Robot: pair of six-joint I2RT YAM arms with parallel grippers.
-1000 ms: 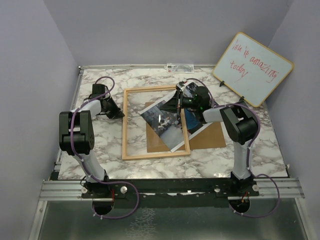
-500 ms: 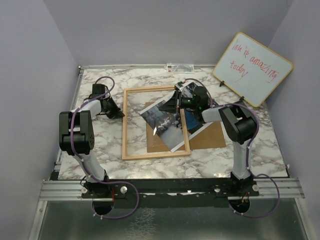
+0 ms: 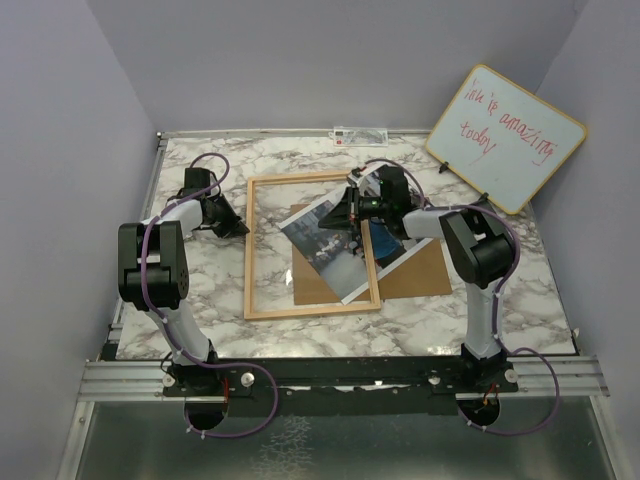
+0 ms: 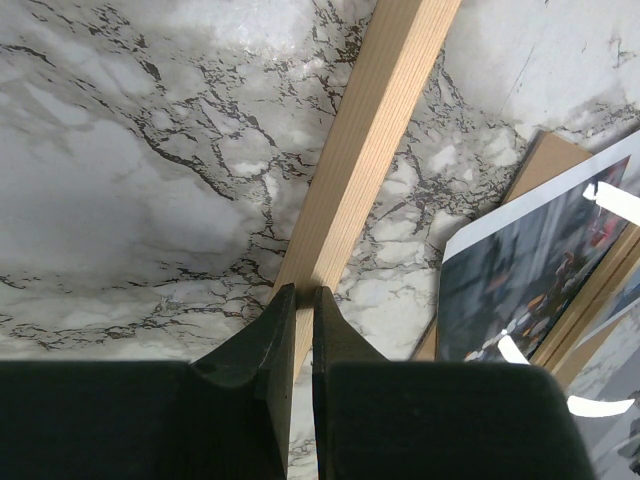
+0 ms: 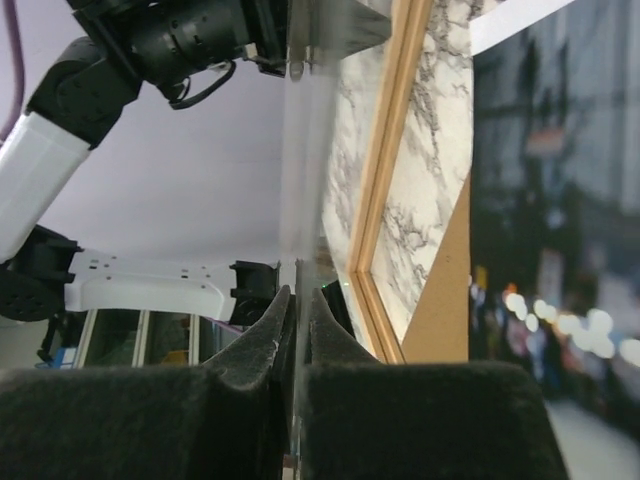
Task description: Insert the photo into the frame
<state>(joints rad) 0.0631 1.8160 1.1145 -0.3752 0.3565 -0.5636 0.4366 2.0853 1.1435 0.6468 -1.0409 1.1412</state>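
We are judging the photo (image 3: 335,255) light, floppy, slick, best pinched by its border. It is lying askew under the frame's right rail on the tabletop (image 3: 440,320). The right gripper (image 5: 298,290) is seemingly clenching a thin clear sheet; the left gripper (image 4: 303,290) is clamping the frame's left rail.

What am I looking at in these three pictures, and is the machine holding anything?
These are two robot arms bolted to a marble table, each ending in a two-finger gripper. The wide picture comes from a camera overhead; the other two come from cameras on the wrists. On the table lie the frame, a thin wooden rectangle, the photo slanting across its right side, and a brown board underneath. A whiteboard stands propped at the far right. The left gripper is closed, its tips at the frame's left rail. The right gripper pinches a thin shiny sheet seen edge-on, perhaps a clear pane.
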